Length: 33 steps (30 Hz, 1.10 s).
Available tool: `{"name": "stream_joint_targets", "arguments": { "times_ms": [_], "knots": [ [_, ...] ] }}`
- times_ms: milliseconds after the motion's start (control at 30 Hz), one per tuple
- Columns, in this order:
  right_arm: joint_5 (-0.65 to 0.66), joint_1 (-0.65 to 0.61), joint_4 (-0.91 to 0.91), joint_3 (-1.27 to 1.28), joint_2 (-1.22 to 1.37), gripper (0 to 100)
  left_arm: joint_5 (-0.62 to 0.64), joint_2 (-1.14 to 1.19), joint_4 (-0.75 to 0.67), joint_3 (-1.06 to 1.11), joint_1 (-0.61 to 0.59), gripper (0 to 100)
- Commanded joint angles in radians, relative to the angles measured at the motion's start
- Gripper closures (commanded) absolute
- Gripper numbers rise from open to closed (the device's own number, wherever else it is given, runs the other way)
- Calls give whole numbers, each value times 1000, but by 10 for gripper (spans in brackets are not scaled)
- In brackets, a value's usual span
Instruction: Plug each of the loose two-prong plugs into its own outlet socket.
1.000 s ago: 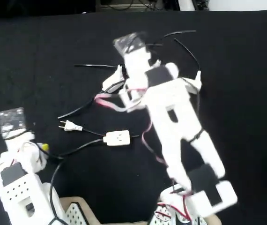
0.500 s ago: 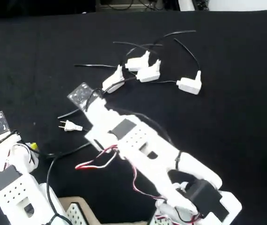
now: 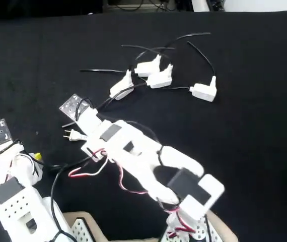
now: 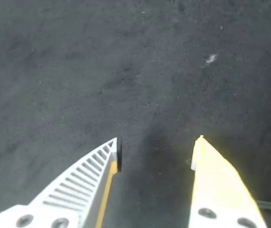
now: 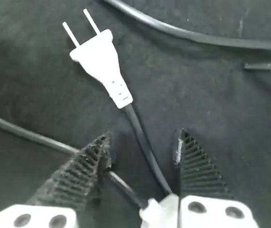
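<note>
Black-clothed table [image 3: 264,126] with white plug [image 3: 73,134]

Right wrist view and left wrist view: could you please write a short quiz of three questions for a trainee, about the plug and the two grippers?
1. True or false: the right gripper is shut on the two-prong plug.
2. What lies under the left gripper? A) bare black table B) an outlet socket C) a plug
3. Fill in: in the right wrist view, the plug's black ___ runs between the open fingers.

Key: 1 false, it is open. 2 A. 3 cord.
</note>
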Motion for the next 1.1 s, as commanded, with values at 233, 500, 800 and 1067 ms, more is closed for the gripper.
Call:
{"name": "stream_joint_targets", "arguments": {
  "times_ms": [233, 500, 800, 1067],
  "knots": [
    [11, 12, -104, -47, 54, 976, 5, -11, -17, -38, 22, 746],
    [100, 26, -106, -44, -22, 987, 2, -11, -17, -36, 22, 746],
    [186, 152, -107, -35, -314, 987, 0, -11, -23, -22, 24, 745],
    [186, 219, -57, -47, -607, 987, -2, -11, -23, -21, 24, 744]
  ]
}}
